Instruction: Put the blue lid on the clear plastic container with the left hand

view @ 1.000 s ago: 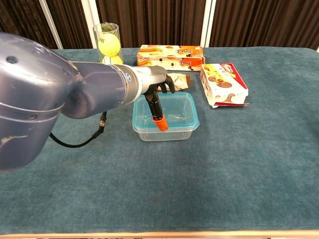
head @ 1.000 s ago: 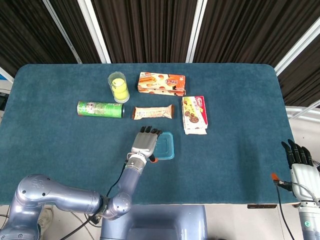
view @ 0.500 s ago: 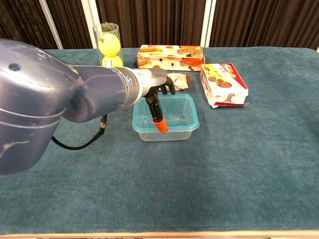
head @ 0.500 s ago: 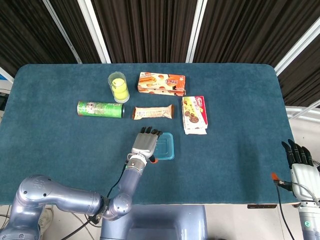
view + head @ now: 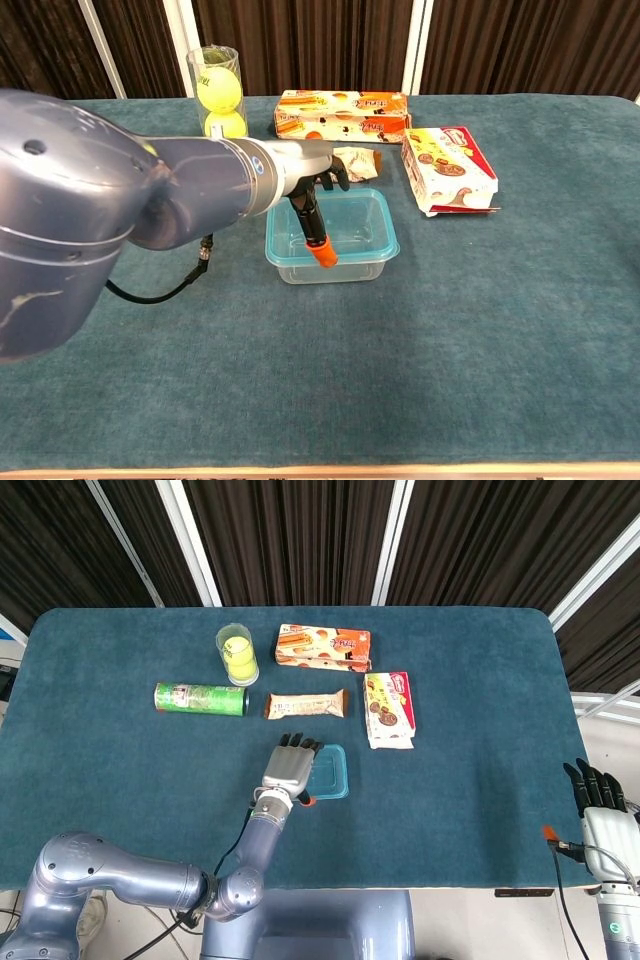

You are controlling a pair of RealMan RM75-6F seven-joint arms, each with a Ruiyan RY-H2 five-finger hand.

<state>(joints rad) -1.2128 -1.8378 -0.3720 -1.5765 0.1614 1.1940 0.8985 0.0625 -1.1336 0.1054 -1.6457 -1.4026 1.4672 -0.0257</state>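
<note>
Left hand: the left hand (image 5: pixel 292 764) sits over the left edge of the clear plastic container (image 5: pixel 333 236), fingers pointing toward 12 o'clock; in the chest view one orange-tipped finger (image 5: pixel 320 252) reaches down over the container's near-left part. Whether it presses or merely touches cannot be told.
Grasp state: nothing is visibly pinched; fingers lie loosely together, neither wide nor clenched.
Blue lid: the blue lid (image 5: pixel 330 772) appears already seated on the container, just at 3 o'clock of the hand, near the worktop's (image 5: pixel 480 700) front middle.
Long axis: the container's longer side runs 3 to 9 o'clock in the head view.
Deciding relation: the lid lies directly beside and partly under the left hand, so any remaining press is probably downward, not a reach.
Right hand: the right hand (image 5: pixel 600 805) hangs off the worktop's edge at 4 o'clock, well apart, holding nothing, fingers open.
Beyond: snack bar (image 5: pixel 306 705) at 12 o'clock; cookie box (image 5: pixel 388 710) at 1 o'clock.
</note>
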